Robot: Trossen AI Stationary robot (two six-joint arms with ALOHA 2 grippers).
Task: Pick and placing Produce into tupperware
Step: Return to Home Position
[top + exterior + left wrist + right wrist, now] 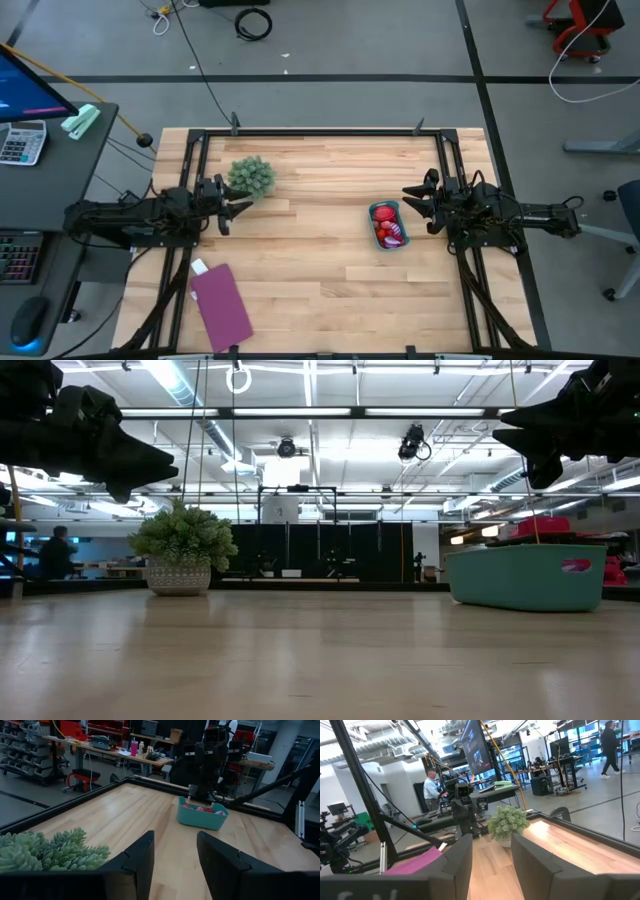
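Note:
The teal tupperware (387, 224) stands on the table's right half, with red and pink produce (389, 232) inside it. In the low view the tupperware (525, 574) sits at the right, red produce (543, 525) showing through its handle hole. In the left wrist view the tupperware (201, 814) lies ahead. My left gripper (234, 204) hovers open at the table's left, beside the green plant. My right gripper (413, 201) hovers open just right of the tub, above table height. Both hold nothing.
A bushy green potted plant (252, 176) stands at the far left of the table, close to my left gripper. A flat purple rectangle (221, 303) lies near the left front edge. Black frame rails (320, 131) border the table. Bare wood (310, 250) spreads across the middle.

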